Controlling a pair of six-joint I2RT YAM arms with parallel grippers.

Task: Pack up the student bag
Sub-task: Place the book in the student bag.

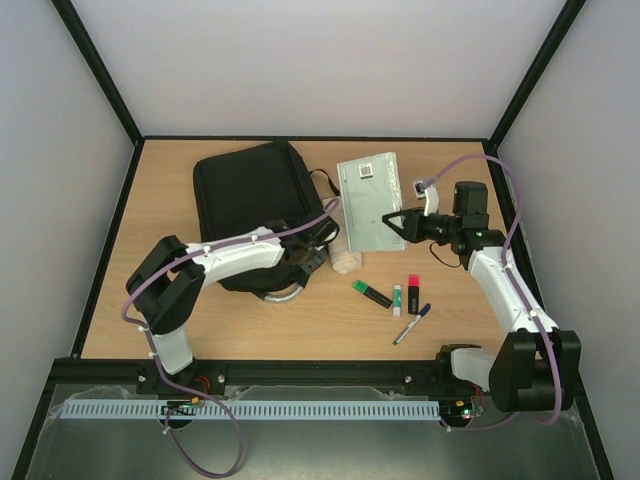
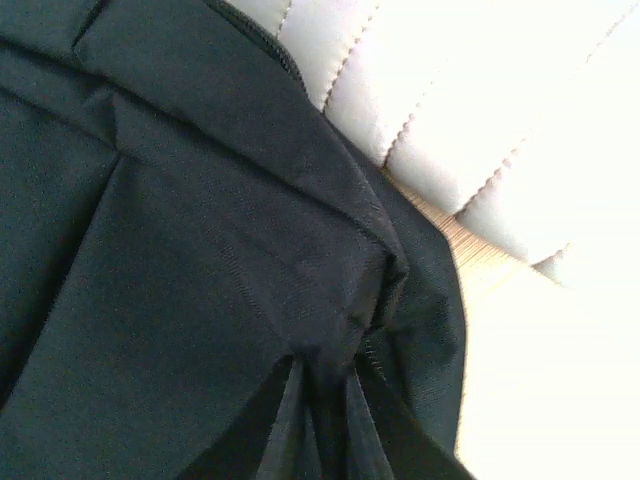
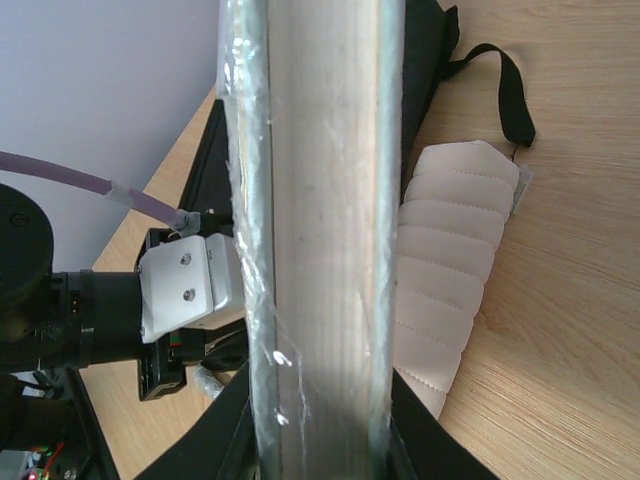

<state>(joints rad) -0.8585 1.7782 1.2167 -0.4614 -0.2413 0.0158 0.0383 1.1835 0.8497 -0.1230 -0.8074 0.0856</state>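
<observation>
So the student bag (image 1: 245, 195) is flat on the bench (image 1: 460, 300), long axis running away from the arm bases with a slight tilt, and its grey loop handle (image 1: 281, 295) at the near end. The left fingers (image 1: 316, 256) are right on its near right corner, so from them the bag spreads out to the left and away. They're pressed together. Their wrist view is mostly black cloth (image 2: 180, 260), with folds bunching toward the bottom of the frame, so my read is they've pinched a fold of fabric. I can't tell whether the zip is undone.

The right fingers (image 1: 393, 217) are clamped on the right edge of a plastic-wrapped notebook (image 1: 368, 195). The bag is off to their left, past the notebook, with its black strap (image 3: 505, 90) trailing on the wood.

A white quilted pouch (image 1: 347, 258) sits just to the right of the left fingers, up against the bag. Nearer the bases than the right fingers: a green highlighter (image 1: 372, 294), a pink one (image 1: 413, 293) and a pen (image 1: 411, 325).

The left arm is clearly the closer one. My guess: it lifts the cloth to hold the mouth open, and the right arm has to carry the notebook leftward, turning it to suit the opening.
</observation>
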